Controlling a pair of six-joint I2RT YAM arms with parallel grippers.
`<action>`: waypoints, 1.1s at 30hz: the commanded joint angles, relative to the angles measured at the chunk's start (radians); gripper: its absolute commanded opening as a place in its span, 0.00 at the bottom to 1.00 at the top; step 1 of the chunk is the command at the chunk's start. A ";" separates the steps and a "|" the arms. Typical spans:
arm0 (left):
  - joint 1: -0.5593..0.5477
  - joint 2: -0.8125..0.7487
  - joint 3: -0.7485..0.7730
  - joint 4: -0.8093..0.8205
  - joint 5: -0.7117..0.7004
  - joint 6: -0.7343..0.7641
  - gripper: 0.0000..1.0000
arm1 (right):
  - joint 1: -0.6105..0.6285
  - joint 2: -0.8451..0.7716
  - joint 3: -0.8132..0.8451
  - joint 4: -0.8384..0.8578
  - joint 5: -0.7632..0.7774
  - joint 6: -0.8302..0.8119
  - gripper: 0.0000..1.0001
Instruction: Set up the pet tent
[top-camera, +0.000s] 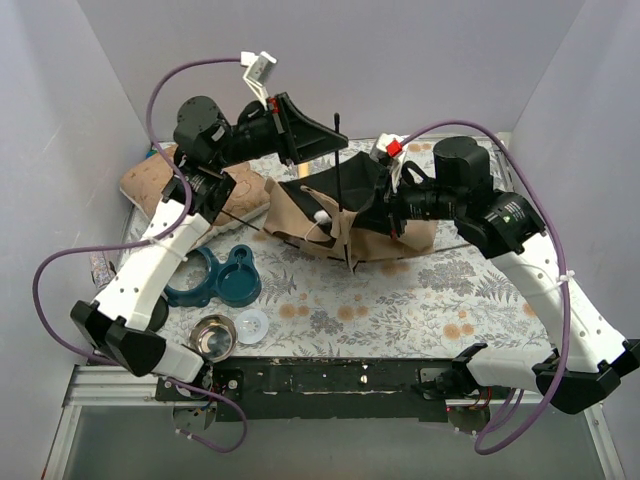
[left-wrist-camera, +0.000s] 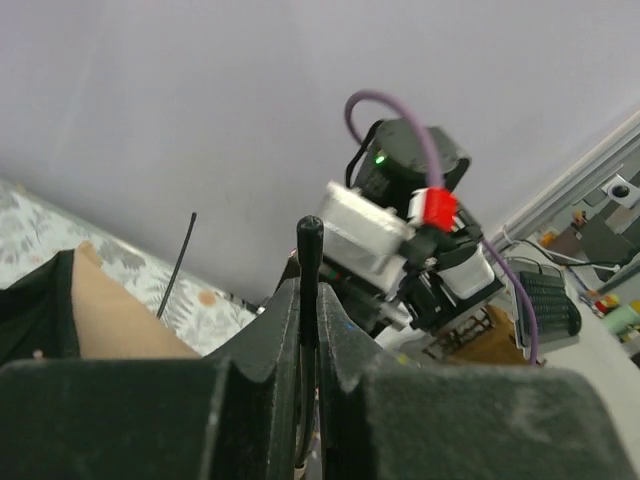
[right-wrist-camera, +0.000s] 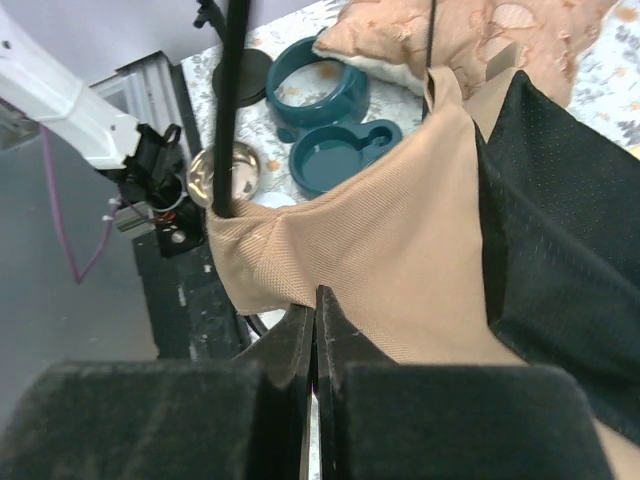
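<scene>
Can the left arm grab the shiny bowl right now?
Probably not straight away. Nothing covers the bowl, and it sits near that arm's base. But the left gripper is shut on the black pole that sticks up from the tent. It would likely have to let go first.

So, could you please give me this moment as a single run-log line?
left gripper: shut on black pole | right gripper: shut on pet tent fabric | pet tent: collapsed, not set up

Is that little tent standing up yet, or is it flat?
Collapsed, not standing. The pet tent is crumpled, held partly up off the table by the right gripper, one black pole sticking up, pinched in the left gripper.
</scene>
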 joint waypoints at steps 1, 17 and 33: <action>-0.007 0.061 -0.053 -0.289 0.263 0.024 0.00 | 0.009 -0.046 0.177 0.274 -0.074 0.105 0.01; -0.088 0.098 -0.268 -0.920 0.239 0.618 0.00 | 0.011 -0.236 -0.304 0.328 -0.100 0.228 0.01; -0.097 0.139 -0.031 -1.195 0.297 0.819 0.00 | 0.041 -0.254 -0.402 0.373 -0.200 0.129 0.01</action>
